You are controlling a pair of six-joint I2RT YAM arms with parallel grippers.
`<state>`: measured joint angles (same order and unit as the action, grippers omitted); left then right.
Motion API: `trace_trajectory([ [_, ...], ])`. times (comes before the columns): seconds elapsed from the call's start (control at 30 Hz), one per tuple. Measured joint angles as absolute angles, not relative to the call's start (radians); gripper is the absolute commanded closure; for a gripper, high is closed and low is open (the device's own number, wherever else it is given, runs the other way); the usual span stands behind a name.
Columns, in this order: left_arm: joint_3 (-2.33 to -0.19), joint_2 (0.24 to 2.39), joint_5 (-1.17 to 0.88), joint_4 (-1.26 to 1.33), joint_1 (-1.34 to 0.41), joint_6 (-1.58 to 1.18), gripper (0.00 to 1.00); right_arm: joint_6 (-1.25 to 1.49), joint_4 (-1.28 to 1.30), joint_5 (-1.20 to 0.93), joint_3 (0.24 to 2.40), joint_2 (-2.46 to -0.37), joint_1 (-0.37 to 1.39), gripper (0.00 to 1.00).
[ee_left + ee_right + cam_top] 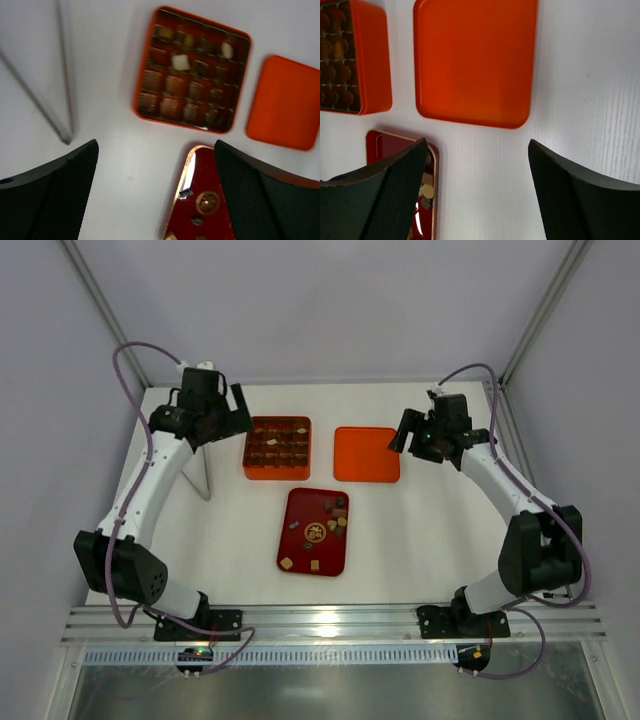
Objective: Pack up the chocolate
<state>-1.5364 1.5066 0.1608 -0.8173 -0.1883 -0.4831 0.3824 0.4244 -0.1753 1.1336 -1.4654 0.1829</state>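
Several small chocolate pieces (336, 508), dark brown, tan and cream, lie loose on the dark red tray (298, 558) at the table's middle. An orange grid box (277, 448) behind it holds several pieces in its cells. My left gripper (238, 408) is open and empty, raised left of the box. In the left wrist view the box (143, 75), a cream piece (180, 62) in it, and the red tray (200, 165) show between the jaws. My right gripper (402, 432) is open and empty, right of the orange lid. One round cream piece (426, 190) shows by its left finger.
A flat orange lid (366, 454) lies right of the box; it also shows in the right wrist view (475, 60) and the left wrist view (285, 102). A thin metal stand (200, 472) rises left of the box. Frame posts stand at the back corners.
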Motion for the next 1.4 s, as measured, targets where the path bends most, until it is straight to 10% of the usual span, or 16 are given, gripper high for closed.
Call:
trace_trajectory([
  [0.37,-1.510,1.529,-0.052,-0.713,-0.527,-0.521,0.05,0.344,0.479,-0.105,1.397,-1.896,0.162,0.45],
  [1.4,-1.745,2.043,-0.281,-0.512,-0.554,-0.550,0.06,0.289,0.584,-0.084,1.624,-2.152,0.162,0.83],
])
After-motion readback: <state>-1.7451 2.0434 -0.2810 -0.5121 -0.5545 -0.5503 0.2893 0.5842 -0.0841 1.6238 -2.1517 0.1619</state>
